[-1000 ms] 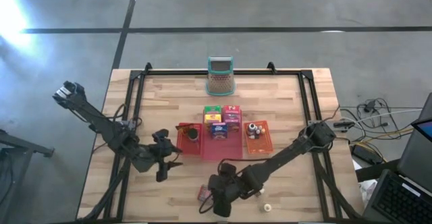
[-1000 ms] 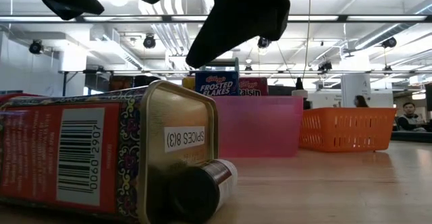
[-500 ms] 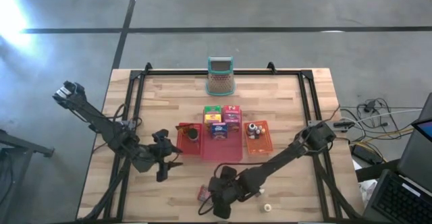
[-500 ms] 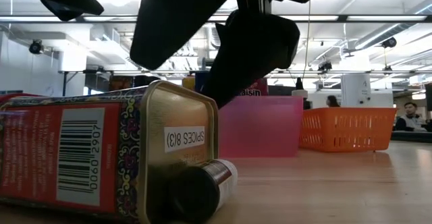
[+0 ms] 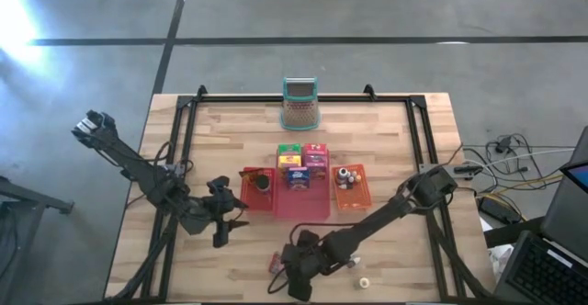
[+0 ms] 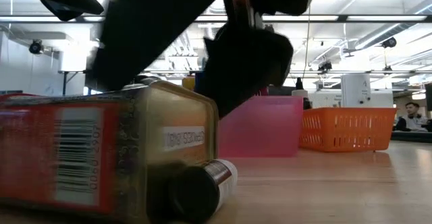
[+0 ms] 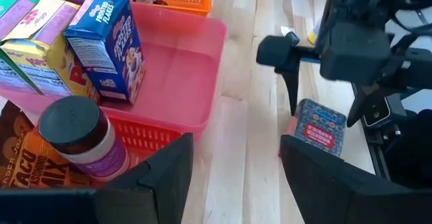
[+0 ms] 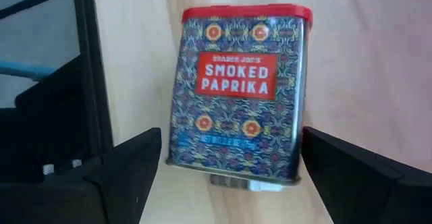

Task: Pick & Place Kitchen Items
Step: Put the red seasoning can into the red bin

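Working left to right across the tabletop point(image 5: 386, 149): my left gripper point(image 5: 223, 234) waits beside the red tray point(image 5: 249, 195), fingers parted and empty, kept clear so the other arm has room. That tray holds a dark-capped jar point(image 7: 84, 137) over a brown taco-mix packet point(image 7: 30, 173). Next, the pink tray point(image 7: 182, 72) stands small boxes upright along one side, a blue cereal box point(image 7: 108, 45) among them, leaving bare floor for more, probably the drop zone. The orange tray point(image 5: 350, 187) carries tiny bottles. Near the front edge, my right gripper point(image 5: 296, 282) hangs low over the smoked paprika tin point(image 8: 241, 92), jaws wide, straddling it, not yet gripping. The tin lies flat on the tabletop with a small dark-capped bottle point(image 6: 199, 187) touching its end, so closing could nudge that bottle.
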### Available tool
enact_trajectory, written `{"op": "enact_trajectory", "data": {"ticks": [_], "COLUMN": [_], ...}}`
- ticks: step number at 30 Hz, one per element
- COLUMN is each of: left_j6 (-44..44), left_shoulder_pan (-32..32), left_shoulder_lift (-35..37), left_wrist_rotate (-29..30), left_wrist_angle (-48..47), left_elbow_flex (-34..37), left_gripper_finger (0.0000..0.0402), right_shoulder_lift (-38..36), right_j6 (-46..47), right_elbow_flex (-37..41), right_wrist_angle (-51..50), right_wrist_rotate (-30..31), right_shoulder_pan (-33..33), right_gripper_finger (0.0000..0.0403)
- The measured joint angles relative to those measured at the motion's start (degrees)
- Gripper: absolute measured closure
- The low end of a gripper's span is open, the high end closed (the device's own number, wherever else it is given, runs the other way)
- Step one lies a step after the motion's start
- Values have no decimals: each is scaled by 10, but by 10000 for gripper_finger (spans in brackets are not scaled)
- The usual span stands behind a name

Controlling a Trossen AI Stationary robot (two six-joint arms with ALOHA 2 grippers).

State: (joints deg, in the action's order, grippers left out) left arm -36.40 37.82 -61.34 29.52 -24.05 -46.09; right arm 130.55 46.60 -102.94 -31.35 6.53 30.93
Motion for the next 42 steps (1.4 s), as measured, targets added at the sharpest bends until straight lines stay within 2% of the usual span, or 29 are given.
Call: {"op": "enact_trajectory", "data": {"ticks": [5, 10, 29, 35, 42], "left_j6": [0, 1, 9, 18, 3], "left_shoulder_pan": [0, 0, 0, 0, 0], "left_shoulder_lift": [0, 0, 0, 0, 0], "left_wrist_rotate": [0, 0, 0, 0, 0], "left_wrist_angle": [0, 0, 0, 0, 0], "left_elbow_flex": [0, 3, 4, 4, 4], "left_gripper_finger": [174, 174, 174, 174, 174], "right_shoulder_lift": [17, 21, 22, 21, 10], "right_j6": [0, -23, -124, -135, -167], "right_elbow_flex": [0, 1, 1, -8, -44], "right_wrist_angle": [3, -2, 6, 4, -42], "right_wrist_rotate": [-28, -15, 25, 25, 38], "right_shoulder_pan": [-10, -20, -29, -28, -23], "right_gripper_finger": [48, 42, 87, 80, 93]}}
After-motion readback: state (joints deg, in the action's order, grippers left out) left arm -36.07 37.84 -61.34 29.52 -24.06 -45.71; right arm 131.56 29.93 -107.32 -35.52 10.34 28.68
